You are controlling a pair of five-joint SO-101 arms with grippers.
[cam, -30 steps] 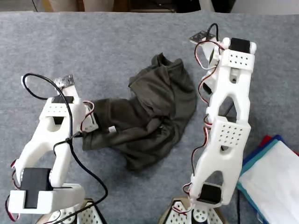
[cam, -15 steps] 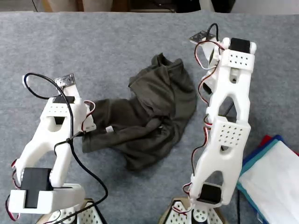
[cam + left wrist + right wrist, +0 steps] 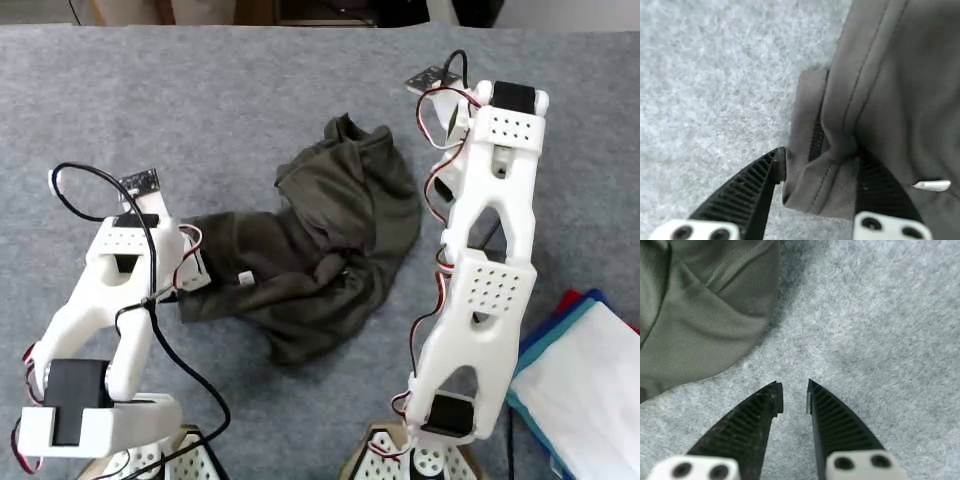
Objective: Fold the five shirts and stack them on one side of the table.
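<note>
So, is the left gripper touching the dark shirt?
Touching. In the left wrist view the dark shirt sits between the fingers of the left gripper, against both.

— Any lettering, numbers or signs legible?
— None legible. Just a small white tag (image 3: pixel 244 279) on the dark shirt (image 3: pixel 345 215), toward 8 o'clock of the heap, too small to make out.

The left claw (image 3: pixel 821 160) gapes wide, angled downward; the right claw (image 3: pixel 794 392) also points down, jaws barely parted.
</note>
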